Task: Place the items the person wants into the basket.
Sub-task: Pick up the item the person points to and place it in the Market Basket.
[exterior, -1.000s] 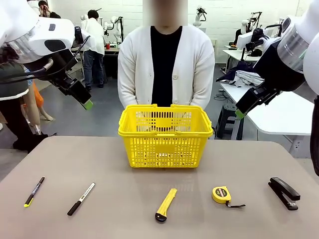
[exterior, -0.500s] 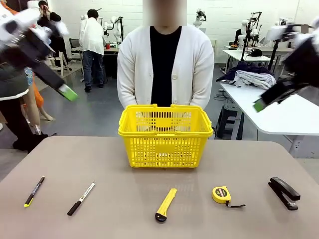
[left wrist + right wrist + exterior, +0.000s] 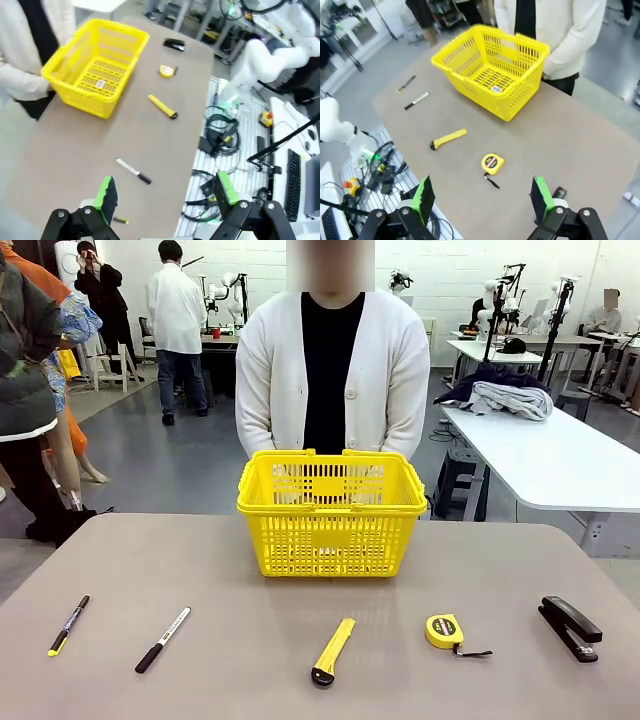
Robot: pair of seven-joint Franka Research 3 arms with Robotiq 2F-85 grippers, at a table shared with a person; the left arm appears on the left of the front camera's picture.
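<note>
Left jaws and right jaws both stand spread wide and empty, high over the tabletop (image 3: 250, 670). Ahead of the right jaws lies the tape measure (image 3: 492, 163), with the basket (image 3: 475, 92) well beyond it. Ahead of the left jaws lies the white and black marker (image 3: 133, 171), and the yellow-ended marker (image 3: 67, 626) is nearer one pad. The person (image 3: 330, 370) gives no sign I can see, so I'd wait for one, then descend straight with the jaws squared across the chosen item.

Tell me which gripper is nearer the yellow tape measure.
Right. The right gripper, open, hovers above the table at its near edge, the tape measure just ahead of it. The left gripper, open, hangs over the opposite end, the tape measure far off beyond the utility knife.
</note>
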